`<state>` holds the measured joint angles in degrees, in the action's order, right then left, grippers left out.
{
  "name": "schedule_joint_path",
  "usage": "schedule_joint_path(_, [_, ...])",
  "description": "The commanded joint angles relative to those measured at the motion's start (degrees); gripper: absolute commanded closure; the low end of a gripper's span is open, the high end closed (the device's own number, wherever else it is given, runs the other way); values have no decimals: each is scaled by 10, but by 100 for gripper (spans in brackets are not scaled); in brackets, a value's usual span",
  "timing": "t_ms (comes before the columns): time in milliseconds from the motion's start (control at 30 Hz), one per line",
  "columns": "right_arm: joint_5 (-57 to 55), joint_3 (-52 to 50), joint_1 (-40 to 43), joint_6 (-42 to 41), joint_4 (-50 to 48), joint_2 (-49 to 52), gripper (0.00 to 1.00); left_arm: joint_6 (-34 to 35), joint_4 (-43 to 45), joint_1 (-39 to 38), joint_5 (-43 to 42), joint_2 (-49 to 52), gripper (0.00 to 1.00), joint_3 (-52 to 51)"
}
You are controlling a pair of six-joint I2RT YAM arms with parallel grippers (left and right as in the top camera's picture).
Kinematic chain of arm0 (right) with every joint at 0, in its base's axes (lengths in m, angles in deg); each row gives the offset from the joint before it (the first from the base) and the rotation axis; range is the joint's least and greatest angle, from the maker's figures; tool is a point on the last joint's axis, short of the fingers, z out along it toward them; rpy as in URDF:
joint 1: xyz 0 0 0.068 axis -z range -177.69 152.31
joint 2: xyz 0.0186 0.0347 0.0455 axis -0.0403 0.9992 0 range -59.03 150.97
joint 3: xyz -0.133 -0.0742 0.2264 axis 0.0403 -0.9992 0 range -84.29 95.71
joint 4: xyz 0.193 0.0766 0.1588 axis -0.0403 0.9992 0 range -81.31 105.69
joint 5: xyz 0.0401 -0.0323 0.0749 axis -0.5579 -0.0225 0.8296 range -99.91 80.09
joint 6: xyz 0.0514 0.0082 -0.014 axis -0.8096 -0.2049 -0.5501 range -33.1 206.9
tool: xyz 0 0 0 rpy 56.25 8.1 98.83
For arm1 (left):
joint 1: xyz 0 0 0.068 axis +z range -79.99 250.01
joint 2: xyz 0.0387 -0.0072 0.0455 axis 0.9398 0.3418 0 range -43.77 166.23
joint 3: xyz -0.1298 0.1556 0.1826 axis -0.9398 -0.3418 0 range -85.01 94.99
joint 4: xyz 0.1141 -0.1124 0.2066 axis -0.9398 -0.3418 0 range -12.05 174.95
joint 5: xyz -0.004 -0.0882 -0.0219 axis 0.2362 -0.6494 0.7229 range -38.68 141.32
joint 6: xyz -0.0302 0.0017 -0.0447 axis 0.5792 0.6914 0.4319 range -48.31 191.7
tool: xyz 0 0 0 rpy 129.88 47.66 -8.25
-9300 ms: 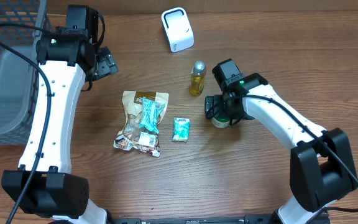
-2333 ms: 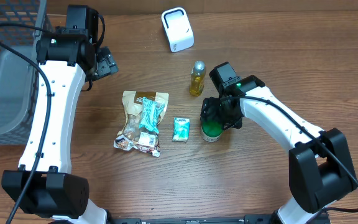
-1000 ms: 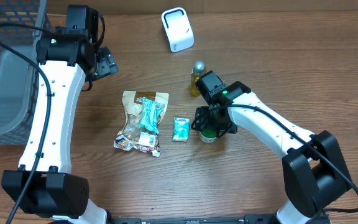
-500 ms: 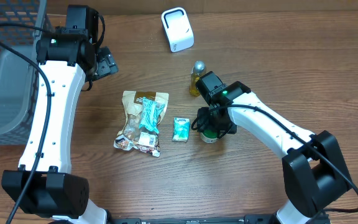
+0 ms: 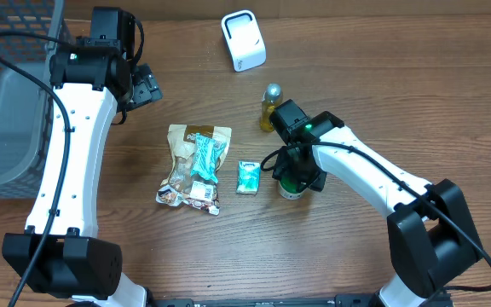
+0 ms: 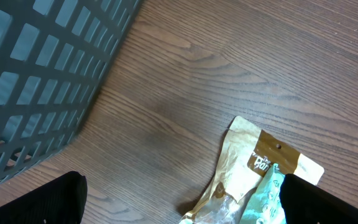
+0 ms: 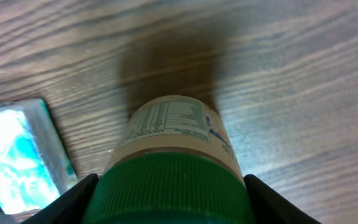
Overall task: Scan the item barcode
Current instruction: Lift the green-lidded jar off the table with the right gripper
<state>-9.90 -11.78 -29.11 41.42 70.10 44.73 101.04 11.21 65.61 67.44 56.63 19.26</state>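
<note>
My right fingers (image 7: 67, 202) are down at the jar (image 7: 166, 124), one black finger against each side of its ribbed green lid (image 7: 171, 186), pinching it. The jar stands upright on the wood-grain desk (image 5: 416, 94), right of centre in the overhead view. A pale label with small print wraps its round body. Just left of it lies a flat, glossy teal packet (image 5: 247, 176). Above it stands a small yellow bottle (image 5: 269, 107). Top centre sits a rounded white scanner (image 5: 244, 39). My left fingers (image 6: 42, 202) are spread wide with nothing between them. They hover at the upper left, beside the grey lattice basket (image 6: 36, 68) and near a crinkly tan snack bag (image 6: 253, 168).
</note>
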Motion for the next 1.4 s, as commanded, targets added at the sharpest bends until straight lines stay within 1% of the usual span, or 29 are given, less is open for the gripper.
schedule_joint_path(0, [7,-6,-8,-42,15,3,41,-11,1,-1,8,-8,0,11])
schedule_joint_path(100, [7,-6,-15,-66,30,3,41,-11,1,-1,8,-8,0,11])
schedule_joint_path(167, [7,-6,-20,-70,32,3,38,-11,1,-1,8,-8,0,11])
schedule_joint_path(233, [6,-6,-24,-69,29,3,31,-11,1,-1,8,-8,0,11])
schedule_joint_path(300, [5,-6,-24,-58,28,3,20,-11,1,-1,8,-8,1,11])
schedule_joint_path(367, [5,-6,-24,-25,25,3,11,-11,1,-1,8,-8,0,11])
schedule_joint_path(433, [5,-6,-24,-1,21,3,9,-11,1,-1,8,-8,0,11])
schedule_joint_path(500, [5,-6,-24,16,16,3,9,-11,1,-1,8,-8,0,11])
schedule_joint_path(767, [4,-6,-24,19,19,3,11,-11,1,-1,8,-8,0,11])
schedule_joint_path(900, [4,-6,-24,21,19,3,13,-11,1,-1,8,-8,0,11])
schedule_joint_path(1167, [5,-39,-24,21,-21,3,14,-11,1,-1,8,-8,1,11])
schedule_joint_path(1267, [5,-39,-23,23,-24,3,17,-11,1,-1,8,-8,1,11])
schedule_joint_path(1367, [5,-39,-23,23,-26,3,24,-11,1,-1,8,-8,0,11])
